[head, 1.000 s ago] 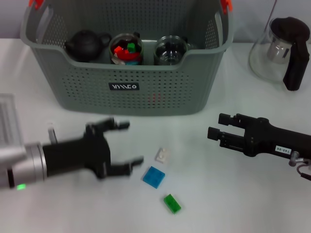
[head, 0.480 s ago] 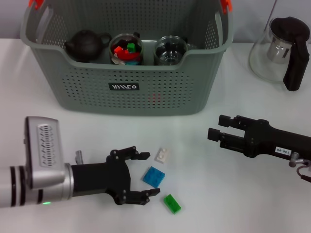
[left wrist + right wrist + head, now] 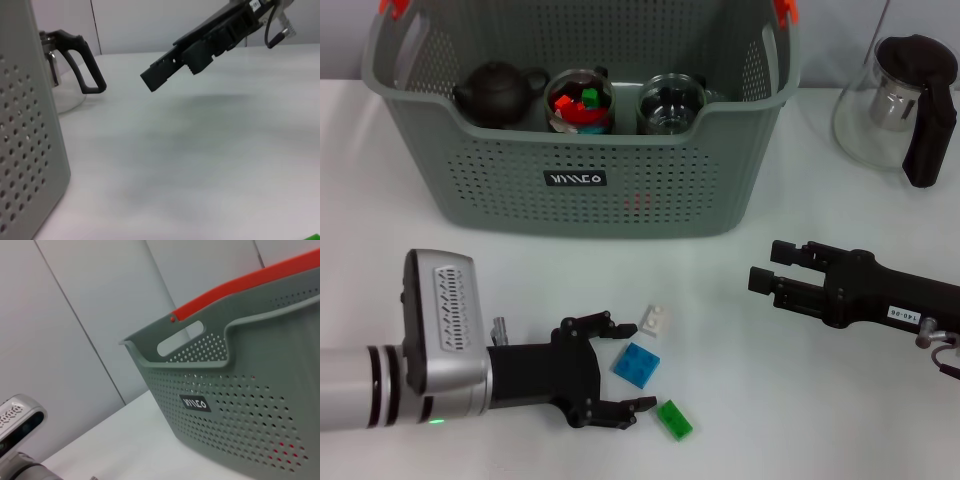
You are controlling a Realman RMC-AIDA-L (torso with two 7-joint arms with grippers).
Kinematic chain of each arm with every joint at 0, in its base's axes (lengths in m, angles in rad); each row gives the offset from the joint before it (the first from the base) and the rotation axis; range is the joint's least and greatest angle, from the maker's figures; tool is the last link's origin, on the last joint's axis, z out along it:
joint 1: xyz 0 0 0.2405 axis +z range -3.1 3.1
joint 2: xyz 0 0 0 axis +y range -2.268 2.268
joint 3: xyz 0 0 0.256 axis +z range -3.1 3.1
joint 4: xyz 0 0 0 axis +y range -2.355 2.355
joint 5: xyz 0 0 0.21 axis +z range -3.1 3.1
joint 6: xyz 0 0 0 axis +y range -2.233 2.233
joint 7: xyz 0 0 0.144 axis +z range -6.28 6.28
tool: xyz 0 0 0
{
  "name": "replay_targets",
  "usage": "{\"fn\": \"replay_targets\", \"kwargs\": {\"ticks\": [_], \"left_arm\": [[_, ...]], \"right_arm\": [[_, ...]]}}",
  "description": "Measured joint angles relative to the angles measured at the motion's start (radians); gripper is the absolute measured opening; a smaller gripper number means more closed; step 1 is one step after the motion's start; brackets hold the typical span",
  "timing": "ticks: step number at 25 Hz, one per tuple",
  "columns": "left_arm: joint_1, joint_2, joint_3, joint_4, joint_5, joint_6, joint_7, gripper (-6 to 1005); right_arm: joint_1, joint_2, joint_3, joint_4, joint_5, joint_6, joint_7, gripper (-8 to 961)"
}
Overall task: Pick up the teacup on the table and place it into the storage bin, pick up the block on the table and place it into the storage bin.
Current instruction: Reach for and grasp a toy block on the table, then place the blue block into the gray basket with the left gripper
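Three blocks (image 3: 636,364) dot white table (image 3: 840,400).

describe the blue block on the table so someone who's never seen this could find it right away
Start at the storage bin at the back of the table. In front of it three small blocks lie in a loose row, just ahead of the open left hand. The blue block is the middle one, a flat square larger than the white block and the green block.

White text on storage bin (image 3: 580,120) label.
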Motion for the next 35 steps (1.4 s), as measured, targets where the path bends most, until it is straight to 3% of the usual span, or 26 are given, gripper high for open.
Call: {"fn": "replay_targets", "kwargs": {"ticks": [28, 35], "left_arm": [[-0.033, -0.002, 0.009, -0.05, -0.012, -0.049, -0.008, 682], [-0.038, 0.002, 0.008, -0.046, -0.008, -0.046, -0.01, 604]], "right_arm": [[-0.005, -0.001, 0.0, 0.0, -0.006, -0.002, 0.0, 715], [-0.004, -0.001, 0.0, 0.0, -0.006, -0.002, 0.0, 714]]}}
